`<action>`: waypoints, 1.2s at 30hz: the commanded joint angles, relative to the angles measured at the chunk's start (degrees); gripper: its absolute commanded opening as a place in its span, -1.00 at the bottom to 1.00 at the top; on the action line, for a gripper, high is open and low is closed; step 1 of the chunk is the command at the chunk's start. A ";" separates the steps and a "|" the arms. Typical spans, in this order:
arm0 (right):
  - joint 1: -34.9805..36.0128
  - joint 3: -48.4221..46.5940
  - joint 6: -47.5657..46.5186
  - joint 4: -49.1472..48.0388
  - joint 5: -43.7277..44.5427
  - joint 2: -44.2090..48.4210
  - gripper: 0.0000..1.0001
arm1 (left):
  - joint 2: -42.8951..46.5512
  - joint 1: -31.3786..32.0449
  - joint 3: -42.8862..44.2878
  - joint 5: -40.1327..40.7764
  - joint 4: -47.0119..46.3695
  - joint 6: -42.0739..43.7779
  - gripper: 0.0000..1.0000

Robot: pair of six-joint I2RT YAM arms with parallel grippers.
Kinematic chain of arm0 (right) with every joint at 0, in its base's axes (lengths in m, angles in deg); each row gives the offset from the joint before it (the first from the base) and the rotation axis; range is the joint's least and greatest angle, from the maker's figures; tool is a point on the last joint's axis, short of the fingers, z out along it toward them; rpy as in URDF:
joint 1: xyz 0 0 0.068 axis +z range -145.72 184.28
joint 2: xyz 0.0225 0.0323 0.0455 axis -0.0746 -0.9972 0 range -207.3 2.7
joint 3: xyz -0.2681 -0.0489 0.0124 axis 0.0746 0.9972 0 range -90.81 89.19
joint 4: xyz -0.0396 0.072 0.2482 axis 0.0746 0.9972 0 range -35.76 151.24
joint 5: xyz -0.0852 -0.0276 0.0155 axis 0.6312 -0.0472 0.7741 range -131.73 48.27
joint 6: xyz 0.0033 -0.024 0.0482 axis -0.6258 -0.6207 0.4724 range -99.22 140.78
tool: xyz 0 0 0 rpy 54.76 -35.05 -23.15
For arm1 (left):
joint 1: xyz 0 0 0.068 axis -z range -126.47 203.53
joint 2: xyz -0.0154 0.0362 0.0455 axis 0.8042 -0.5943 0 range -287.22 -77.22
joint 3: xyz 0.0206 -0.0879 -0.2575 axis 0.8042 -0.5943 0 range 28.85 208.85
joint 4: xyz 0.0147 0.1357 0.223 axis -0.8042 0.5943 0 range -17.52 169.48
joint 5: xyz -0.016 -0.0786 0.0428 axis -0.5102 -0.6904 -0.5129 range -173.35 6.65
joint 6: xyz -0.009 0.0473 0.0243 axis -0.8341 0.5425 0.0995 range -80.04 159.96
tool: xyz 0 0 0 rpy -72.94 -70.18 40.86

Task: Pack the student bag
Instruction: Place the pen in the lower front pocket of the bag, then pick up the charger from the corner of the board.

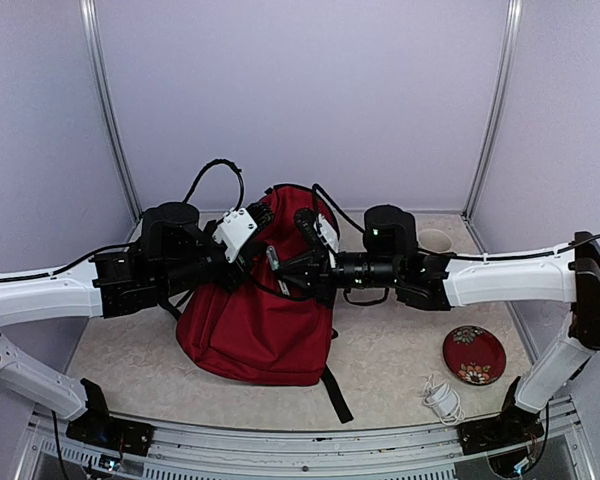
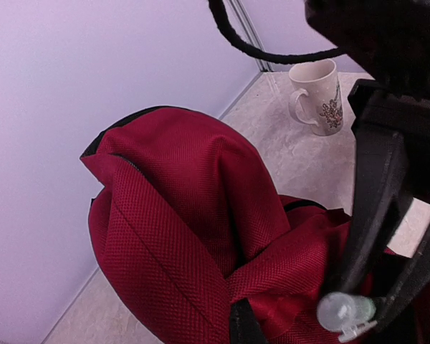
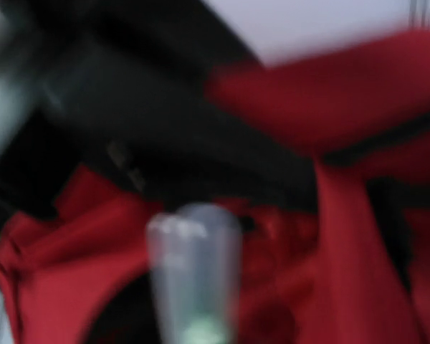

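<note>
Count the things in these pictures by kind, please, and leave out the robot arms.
student bag: 1
mug: 1
red plate: 1
coiled white cord: 1
small clear item over the bag, too blurred to name: 1
Total: 5

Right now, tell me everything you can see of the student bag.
The student bag is a dark-red coarse-weave fabric backpack with black zipper lines and a black strap trailing toward the near edge. It sits slumped on the table, its top sagging. The left arm and right arm meet over its upper part; contact is unclear.
</note>
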 commanded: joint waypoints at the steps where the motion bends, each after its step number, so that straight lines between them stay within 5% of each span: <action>1: 1.46 -4.63 -4.69 18.49 7.99 3.60 0.07 | 1.65 0.92 3.63 -2.41 -7.90 -0.35 -1.00; 4: 2.41 -9.48 -4.84 33.16 12.23 6.63 0.80 | 1.52 0.92 3.59 -2.42 -7.89 -0.29 -1.00; 6: 2.40 -14.43 -1.58 43.47 18.13 8.79 0.98 | 1.39 0.92 3.62 -2.42 -7.83 -0.31 -1.00; 11: 1.62 -21.20 24.54 76.26 36.59 12.88 1.00 | 1.18 0.92 3.76 -2.51 -7.61 -0.40 -1.00; 15: 2.15 -11.75 44.66 96.39 30.73 14.99 1.00 | 1.08 1.09 3.81 -2.86 -7.43 -0.35 -1.00; 21: 5.86 2.95 55.76 99.30 20.96 21.77 1.00 | 0.82 1.18 3.72 -3.12 -7.37 -0.40 -1.00; 26: 6.18 12.98 53.30 94.06 14.84 22.03 1.00 | 0.90 1.27 3.72 -3.21 -7.20 -0.14 -1.00; 36: 3.40 11.77 50.89 93.81 23.47 11.16 1.00 | 1.23 1.44 3.71 -3.06 -6.93 0.20 -1.00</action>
